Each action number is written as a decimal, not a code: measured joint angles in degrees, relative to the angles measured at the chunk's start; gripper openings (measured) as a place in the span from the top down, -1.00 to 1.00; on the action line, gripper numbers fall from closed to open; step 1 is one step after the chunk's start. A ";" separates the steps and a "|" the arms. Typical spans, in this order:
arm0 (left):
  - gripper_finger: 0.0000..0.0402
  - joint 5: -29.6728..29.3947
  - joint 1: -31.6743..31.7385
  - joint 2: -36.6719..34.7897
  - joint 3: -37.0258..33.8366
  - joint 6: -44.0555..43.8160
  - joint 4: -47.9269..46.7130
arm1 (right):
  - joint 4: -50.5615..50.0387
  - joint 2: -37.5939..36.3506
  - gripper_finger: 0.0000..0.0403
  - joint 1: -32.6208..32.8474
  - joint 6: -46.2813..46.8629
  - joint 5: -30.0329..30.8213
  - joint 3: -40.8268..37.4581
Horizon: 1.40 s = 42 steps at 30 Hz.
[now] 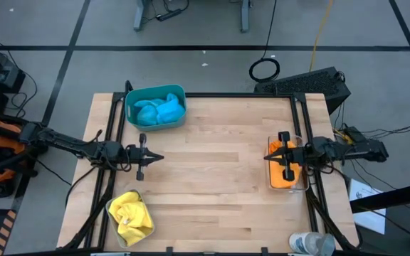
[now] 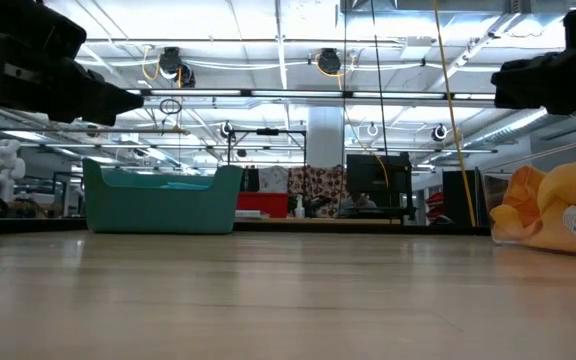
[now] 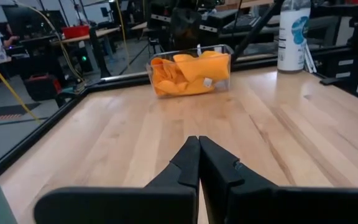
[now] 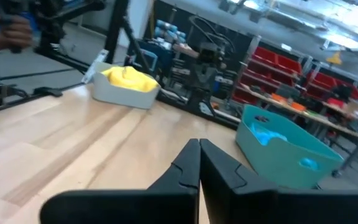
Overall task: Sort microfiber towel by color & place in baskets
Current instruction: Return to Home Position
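The blue towels (image 1: pixel 158 109) lie in the teal basket (image 1: pixel 130 116) at the table's far left. Yellow towels (image 1: pixel 131 216) fill the pale grey basket (image 4: pixel 120 94) at the near left. Orange towels (image 3: pixel 188 74) sit in the clear basket (image 3: pixel 224 51) at the right edge. My left gripper (image 1: pixel 159 157) hovers over the table's left part, between the teal and grey baskets, shut (image 3: pixel 199 144). My right gripper (image 1: pixel 267 157) hovers over the left rim of the clear basket, shut (image 4: pixel 199 148). Neither holds anything.
A clear plastic bottle (image 1: pixel 312 244) stands at the table's near right corner. The wide middle of the wooden table (image 1: pixel 219 178) is bare. A black frame (image 1: pixel 240 95) runs along the far edge and both sides.
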 joint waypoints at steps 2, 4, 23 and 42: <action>0.96 0.00 -0.01 0.02 0.00 0.00 0.00 | -0.26 0.00 1.00 -1.95 1.54 -0.10 0.00; 0.96 -0.05 -0.01 0.02 0.00 -0.02 -0.03 | -0.30 0.00 1.00 -3.49 2.80 -0.15 0.00; 0.96 -1.49 0.31 -0.31 -0.04 -0.05 -2.40 | 0.12 0.00 1.00 -5.63 4.14 -1.11 0.02; 0.96 4.74 5.09 -12.48 -0.04 -2.94 -12.76 | 0.33 0.00 1.00 -5.63 16.18 -1.33 0.02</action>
